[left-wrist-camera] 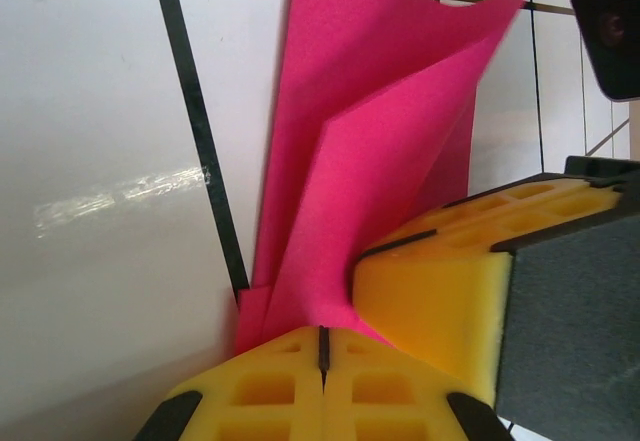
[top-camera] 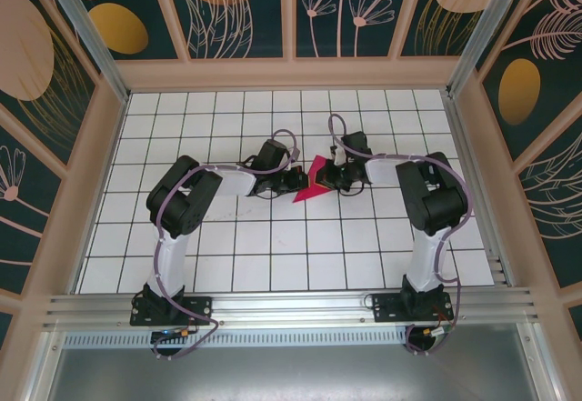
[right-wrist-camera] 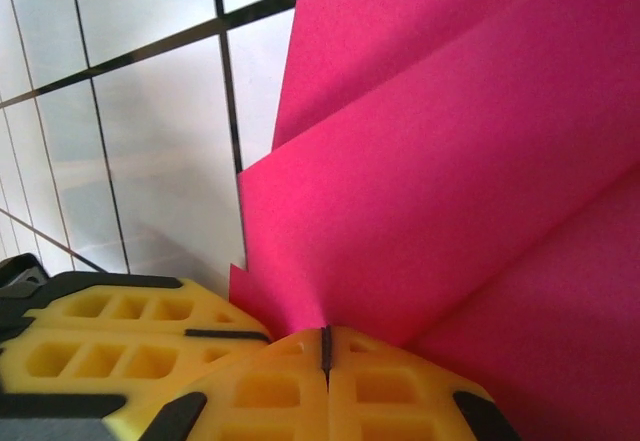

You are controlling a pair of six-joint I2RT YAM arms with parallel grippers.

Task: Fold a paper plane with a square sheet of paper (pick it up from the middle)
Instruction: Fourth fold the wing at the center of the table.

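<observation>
Gridded table [top-camera: 227,255], paper plane [top-camera: 313,184] diagonal, tip near-left

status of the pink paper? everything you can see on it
The magenta paper looks thin and matte, and it is already folded into overlapping layers with sharp creases. It sits mid-table over the white grid table, between the two arms. The left gripper and right gripper each pinch an edge, yellow fingers closed on it. Can't tell whether it touches the surface.

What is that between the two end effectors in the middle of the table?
A partly folded pink paper spans the gap between the left end effector and right end effector in the top external view; each wrist view shows it pinched.
</observation>
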